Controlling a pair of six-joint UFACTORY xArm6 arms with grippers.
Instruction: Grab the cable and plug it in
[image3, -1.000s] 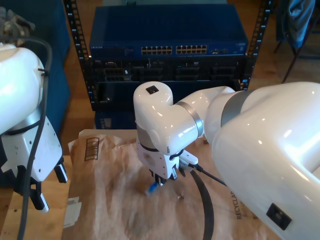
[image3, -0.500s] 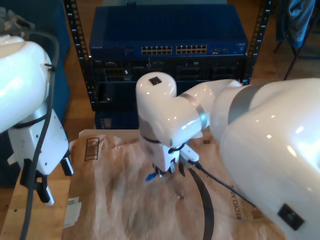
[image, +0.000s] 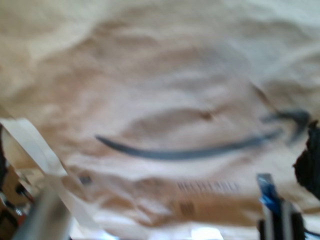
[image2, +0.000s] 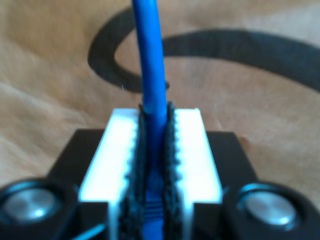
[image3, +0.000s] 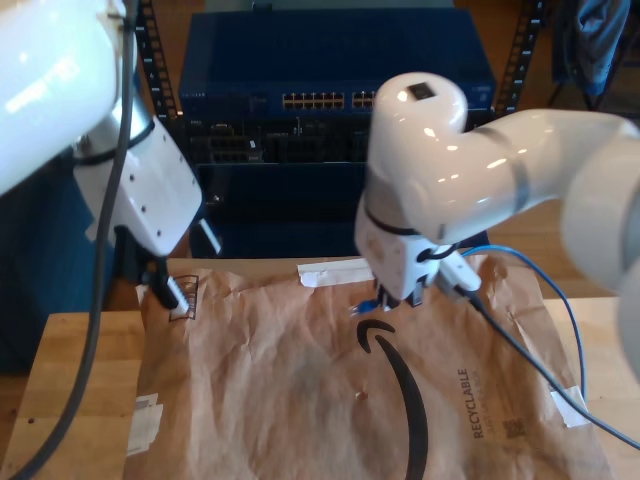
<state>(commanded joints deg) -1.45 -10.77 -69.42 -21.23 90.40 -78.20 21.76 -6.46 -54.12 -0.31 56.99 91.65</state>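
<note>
1. My second gripper (image2: 155, 114) is clamping the thin bright-blue network cable (image2: 150, 60) between its white ribbed fingers (image2: 112, 150). The fingers are closing fully onto the cable's jacket, and the cable is running straight out past the fingertips.
2. In the exterior view, my second gripper (image3: 388, 300) is hovering just right of the frame's centre, above the upper edge of the crumpled brown paper mailer (image3: 270, 390). A short blue end of the cable (image3: 368, 305) is sticking out below the fingers, just above the black curved smile mark (image3: 400, 385) printed on the paper.
3. The rest of the cable is looping through the right side of the exterior view and trailing down toward the lower right corner.
4. My first gripper (image3: 165, 288) is hanging at the left of the exterior view, over the mailer's upper left corner and well apart from the cable. Its fingers are parted wide.
5. The mailer is lying on the light wooden table (image3: 80, 390).
6. The dark blue network switch (image3: 330, 55), with its row of ports (image3: 345, 100), is sitting in the black rack in the upper centre of the exterior view, behind the table.
</note>
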